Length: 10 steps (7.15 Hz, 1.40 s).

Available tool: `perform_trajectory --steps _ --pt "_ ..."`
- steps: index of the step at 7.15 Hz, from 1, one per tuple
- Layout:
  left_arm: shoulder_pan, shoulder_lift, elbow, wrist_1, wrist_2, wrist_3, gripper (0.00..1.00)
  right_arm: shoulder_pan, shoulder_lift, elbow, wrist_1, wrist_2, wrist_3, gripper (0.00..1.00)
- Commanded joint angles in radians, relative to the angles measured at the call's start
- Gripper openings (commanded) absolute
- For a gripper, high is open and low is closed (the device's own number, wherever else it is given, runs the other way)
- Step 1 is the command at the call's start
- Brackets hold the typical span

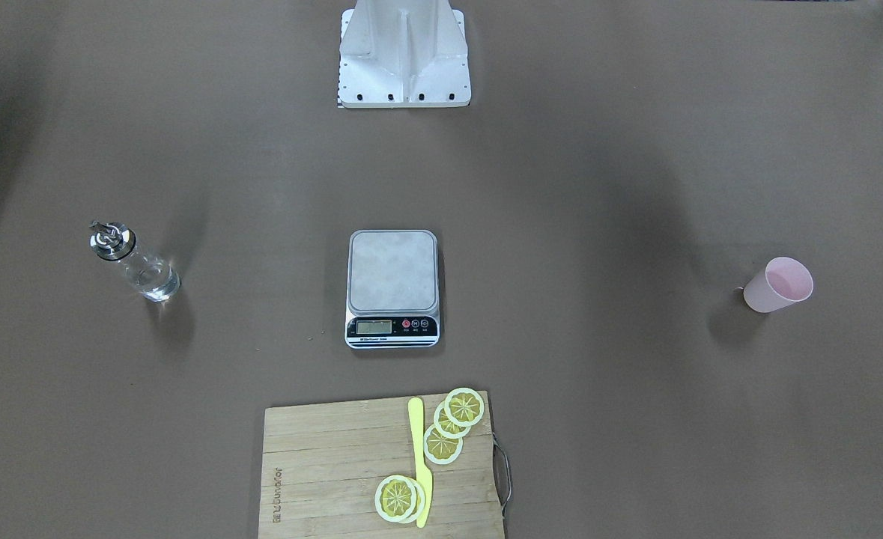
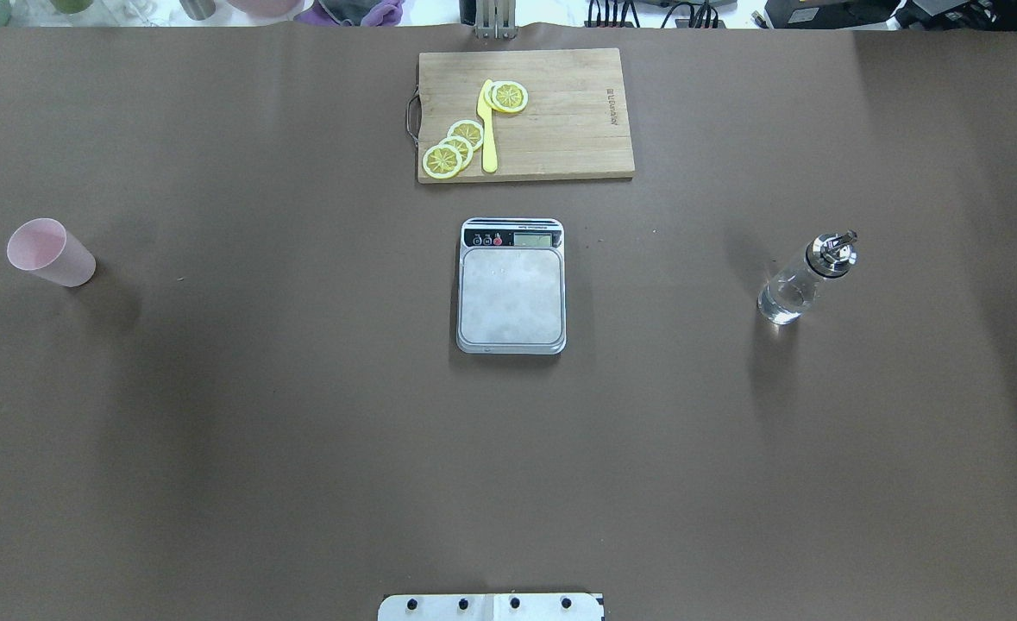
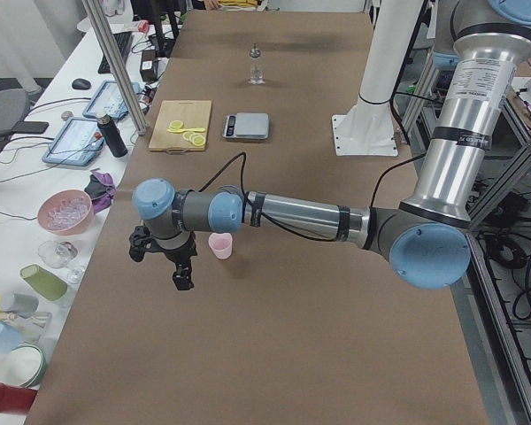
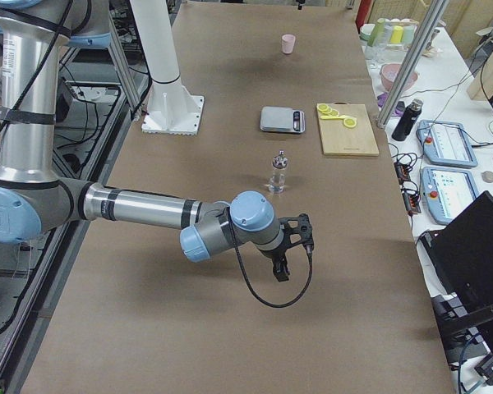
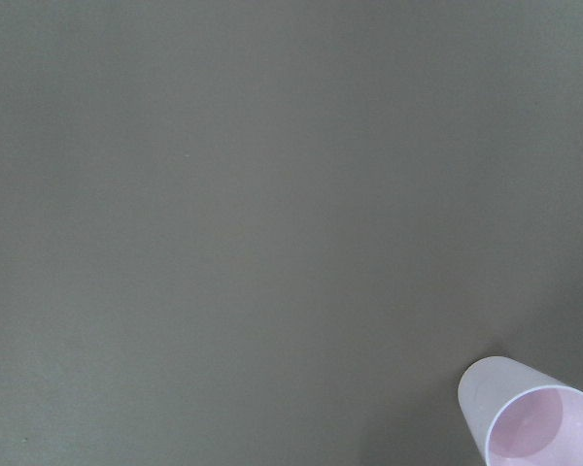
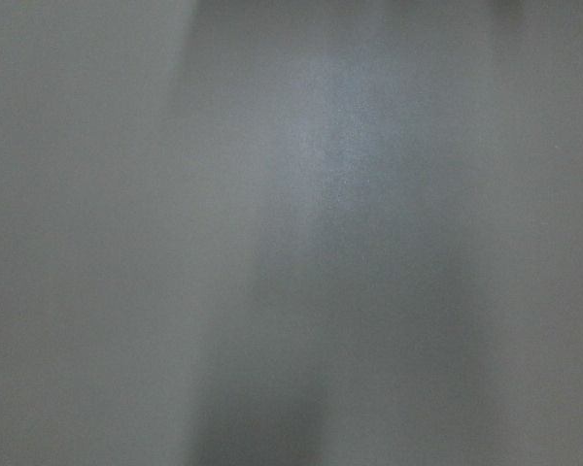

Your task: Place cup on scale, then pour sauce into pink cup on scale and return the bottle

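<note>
Left gripper (image 3: 162, 264) hangs over the table just beside the cup (image 3: 220, 245), holding nothing; whether its jaws are parted cannot be told; likewise the right gripper (image 4: 294, 256), near the bottle (image 4: 277, 174); from overhead, the cup stands at nine o'clock of the bare scale (image 2: 511, 297), the bottle at three o'clock; the first step looks unstarted; next, the left gripper must grasp the cup
</note>
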Motion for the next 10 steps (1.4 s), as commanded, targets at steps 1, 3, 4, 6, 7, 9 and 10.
perform_trajectory --steps 1,3,4,6,7,9,10 --pt "0.039 -0.014 0.005 -0.014 -0.005 -0.087 0.98 -0.003 -0.01 -0.008 -0.01 0.0 0.0 1.0" --pt "0.118 -0.012 0.01 -0.124 -0.005 -0.222 0.98 -0.024 -0.021 -0.015 -0.008 0.0 -0.009 1.0" --pt "0.139 -0.002 0.013 -0.187 -0.005 -0.258 0.98 -0.038 -0.021 -0.012 0.002 0.0 -0.023 1.0" --pt "0.153 0.02 0.059 -0.278 -0.005 -0.263 0.93 -0.055 -0.02 -0.015 0.033 0.002 -0.157 1.0" --pt "0.163 0.044 0.059 -0.333 -0.005 -0.27 0.9 -0.057 -0.02 -0.018 0.039 0.019 -0.243 1.0" --pt "0.217 0.044 0.048 -0.338 -0.004 -0.322 0.86 -0.058 -0.018 -0.029 0.071 0.075 -0.392 1.0" --pt "0.234 0.046 0.039 -0.338 -0.004 -0.336 0.85 -0.07 -0.018 -0.067 0.192 0.078 -0.412 1.0"
